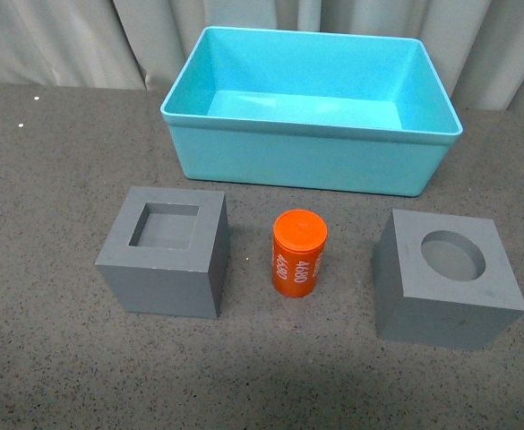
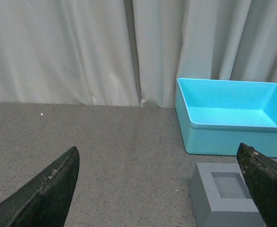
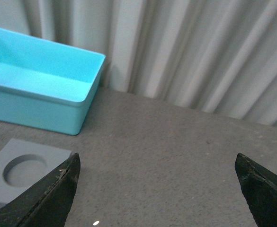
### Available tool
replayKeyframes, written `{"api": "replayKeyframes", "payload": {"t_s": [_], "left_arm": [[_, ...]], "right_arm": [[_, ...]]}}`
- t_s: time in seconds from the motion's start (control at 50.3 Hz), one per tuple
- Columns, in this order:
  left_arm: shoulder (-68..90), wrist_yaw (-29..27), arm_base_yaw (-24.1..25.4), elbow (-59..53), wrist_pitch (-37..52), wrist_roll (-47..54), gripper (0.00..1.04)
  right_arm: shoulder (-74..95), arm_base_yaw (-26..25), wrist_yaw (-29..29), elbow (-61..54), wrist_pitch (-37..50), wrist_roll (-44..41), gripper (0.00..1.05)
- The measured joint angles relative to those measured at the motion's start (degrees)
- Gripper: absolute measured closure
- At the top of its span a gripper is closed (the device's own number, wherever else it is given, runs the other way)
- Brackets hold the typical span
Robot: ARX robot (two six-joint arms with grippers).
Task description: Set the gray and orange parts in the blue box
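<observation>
L gripper (image 2: 157, 156) & R gripper (image 3: 157, 161) both spread wide, empty; square-recess cube (image 1: 163, 264), orange cylinder (image 1: 298, 253), round-recess cube (image 1: 447, 279) stand in row near turquoise bin (image 1: 306, 125); rec. straddle flat cube faces squarely, lift clear of rim.

Turquoise box (image 1: 306, 161), orange cylinder (image 1: 299, 253), gray cubes (image 1: 163, 255) (image 1: 445, 282)

Blue box (image 1: 306, 161) smooth plastic; gray cubes (image 1: 158, 288) matte; orange cylinder (image 1: 299, 262) slight sheen.

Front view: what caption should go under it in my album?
A square-hole cube, orange cylinder and round-hole cube sit before the empty blue box.
</observation>
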Motion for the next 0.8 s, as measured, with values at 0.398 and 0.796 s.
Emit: {"api": "replayKeyframes", "payload": {"t_s": [0.398, 0.796], "left_arm": [[0.0, 0.0, 0.0, 0.0, 0.0, 0.0, 0.07], [0.0, 0.0, 0.0, 0.0, 0.0, 0.0, 0.07]], "right_arm": [[59.3, 6.5, -1.2, 15.0, 15.9, 13.3, 0.1], [81.5, 6.4, -5.0, 24.8, 16.9, 21.5, 0.1]]}}
